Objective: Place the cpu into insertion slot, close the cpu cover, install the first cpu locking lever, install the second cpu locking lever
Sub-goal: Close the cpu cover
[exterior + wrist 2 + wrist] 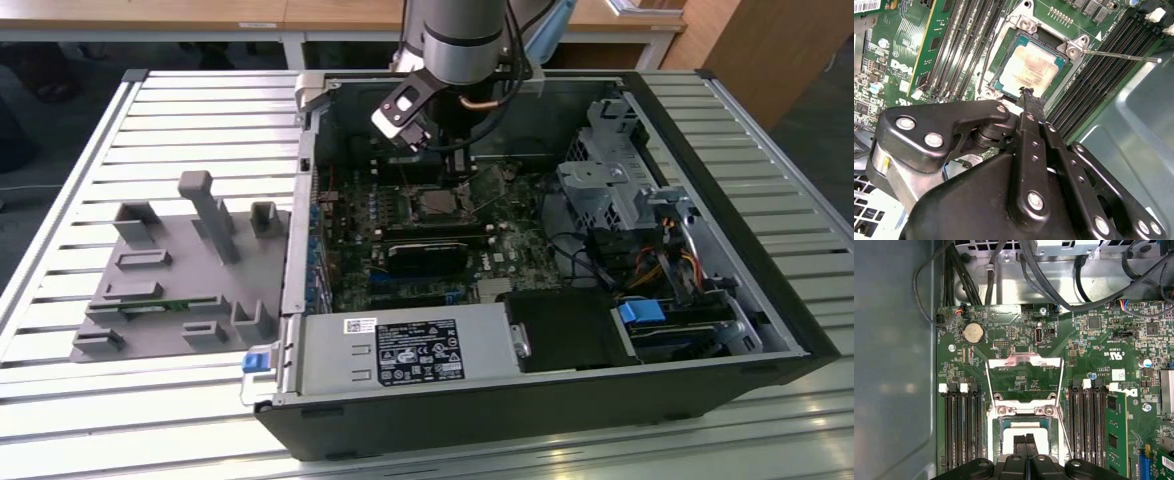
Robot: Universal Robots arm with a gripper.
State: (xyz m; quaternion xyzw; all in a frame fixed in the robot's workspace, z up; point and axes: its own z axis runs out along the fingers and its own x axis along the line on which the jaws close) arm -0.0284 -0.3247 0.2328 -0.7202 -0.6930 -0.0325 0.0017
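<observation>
In both wrist views the cpu, a flat square with a dull silver top, lies inside the black-rimmed insertion slot on the green board. The cpu cover, a silver frame with a square cut-out, stands swung open away from the slot. My gripper is shut with nothing between its fingers, its tips right over the cpu's edge. A thin locking lever sticks out freely beside the slot. In the exterior view my gripper hangs just above the socket.
Long black memory slots flank the socket on both sides, and a green card stands in one. The open case holds a power supply, drive cages and cables. A grey parts fixture sits at the exterior view's left.
</observation>
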